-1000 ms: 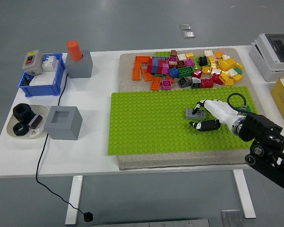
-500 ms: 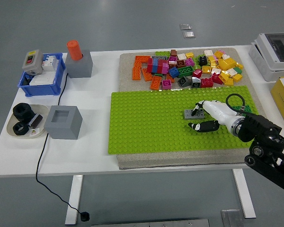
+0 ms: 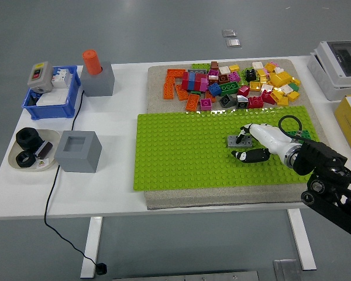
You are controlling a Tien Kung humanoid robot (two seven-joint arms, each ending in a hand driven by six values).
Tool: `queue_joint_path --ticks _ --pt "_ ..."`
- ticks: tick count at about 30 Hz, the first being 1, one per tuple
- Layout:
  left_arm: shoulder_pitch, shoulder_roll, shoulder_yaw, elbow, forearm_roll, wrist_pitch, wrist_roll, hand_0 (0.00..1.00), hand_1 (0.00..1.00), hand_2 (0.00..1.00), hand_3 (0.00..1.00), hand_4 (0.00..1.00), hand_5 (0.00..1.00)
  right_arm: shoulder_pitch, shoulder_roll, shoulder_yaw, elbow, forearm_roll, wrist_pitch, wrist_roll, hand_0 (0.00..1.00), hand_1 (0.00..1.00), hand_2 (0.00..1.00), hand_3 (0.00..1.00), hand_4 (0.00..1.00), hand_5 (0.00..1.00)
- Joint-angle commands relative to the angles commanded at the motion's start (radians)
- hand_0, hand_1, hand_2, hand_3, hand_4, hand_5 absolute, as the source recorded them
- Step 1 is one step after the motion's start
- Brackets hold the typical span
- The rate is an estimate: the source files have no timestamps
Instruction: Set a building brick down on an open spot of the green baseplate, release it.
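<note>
Grey brick (image 3: 237, 140), one, under right-hand fingers (image 3: 246, 130).

White hand (image 3: 258, 142), black jointed arm (image 3: 330, 184)

We see bright, even light from overhead, with the white table (image 3: 117, 193) close to washing out and only soft, short shadows under the grey blocks (image 3: 78, 151). Focus stays sharp across the green baseplate (image 3: 181, 152), and we catch faint glare on its studs along the far edge. Table edges bow slightly toward the frame's borders.
</note>
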Motion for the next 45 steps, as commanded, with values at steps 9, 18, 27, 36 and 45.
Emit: queue_joint_path --ticks 9,18,27,36,45 --pt "0.000 0.001 0.002 0.000 0.000 -0.001 -0.001 0.603 0.639 0.634 0.811 0.938 0.603 0.001 -0.001 0.005 0.003 0.007 -0.001 0.001 0.998 0.905 0.911 0.651 0.691 0.454" --pt "0.000 0.001 0.003 0.000 0.000 -0.003 -0.002 0.603 0.639 0.634 0.811 0.938 0.603 0.006 0.004 0.004 -0.007 0.019 -0.005 0.006 0.998 0.902 0.907 0.650 0.688 0.446" --pt "-0.001 0.000 0.004 0.000 -0.001 -0.004 -0.003 0.603 0.640 0.633 0.810 0.938 0.603 0.006 0.013 0.011 -0.028 0.029 -0.009 0.012 0.998 0.898 0.907 0.650 0.688 0.442" --pt "-0.002 -0.001 0.004 0.000 -0.002 -0.005 -0.005 0.603 0.640 0.633 0.810 0.937 0.602 0.005 0.018 0.019 -0.026 0.038 -0.009 0.012 0.998 0.898 0.905 0.649 0.690 0.435" --pt "-0.002 -0.001 0.005 0.000 -0.001 -0.006 -0.007 0.603 0.639 0.633 0.809 0.937 0.602 0.010 0.018 0.025 -0.025 0.076 -0.009 0.015 0.998 0.896 0.903 0.648 0.691 0.434"
